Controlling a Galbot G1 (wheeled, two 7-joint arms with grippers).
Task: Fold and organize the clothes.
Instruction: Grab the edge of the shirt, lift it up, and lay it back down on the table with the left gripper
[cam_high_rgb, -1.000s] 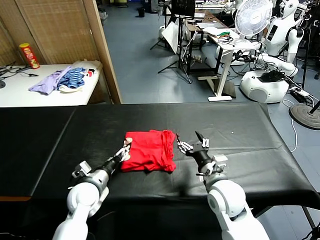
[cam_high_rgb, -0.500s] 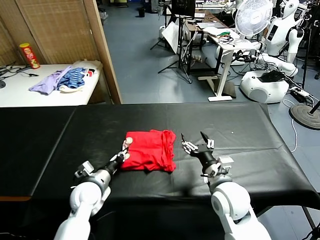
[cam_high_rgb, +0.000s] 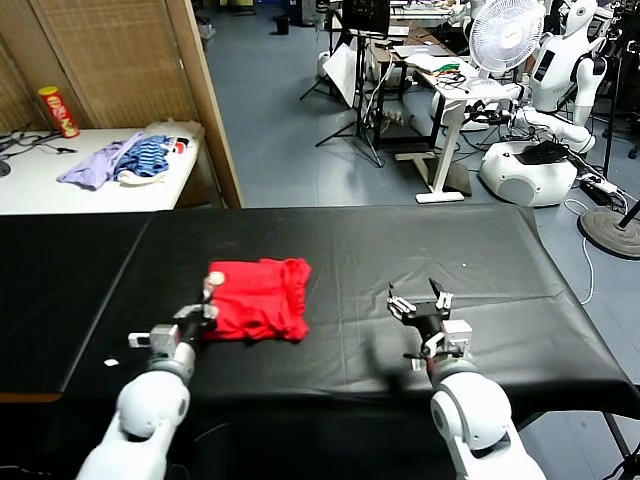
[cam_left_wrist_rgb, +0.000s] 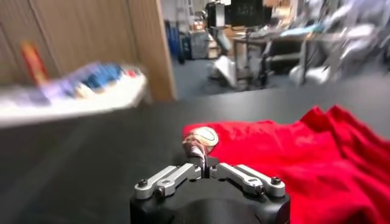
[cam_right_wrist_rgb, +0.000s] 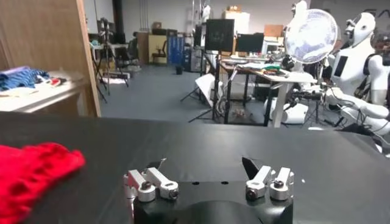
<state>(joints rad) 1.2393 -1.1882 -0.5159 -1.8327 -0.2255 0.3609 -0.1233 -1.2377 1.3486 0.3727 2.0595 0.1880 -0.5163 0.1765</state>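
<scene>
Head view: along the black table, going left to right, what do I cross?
Left claw shut on the shirt's edge → red T-shirt → bare black table → open right claw.

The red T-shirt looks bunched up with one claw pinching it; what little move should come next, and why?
Probably let go and smooth it out. The left gripper is shut on the left edge of the red T-shirt, which lies crumpled in a loose rectangle on the black table, not neatly folded. The right gripper waits open, off to the shirt's right, touching nothing.
</scene>
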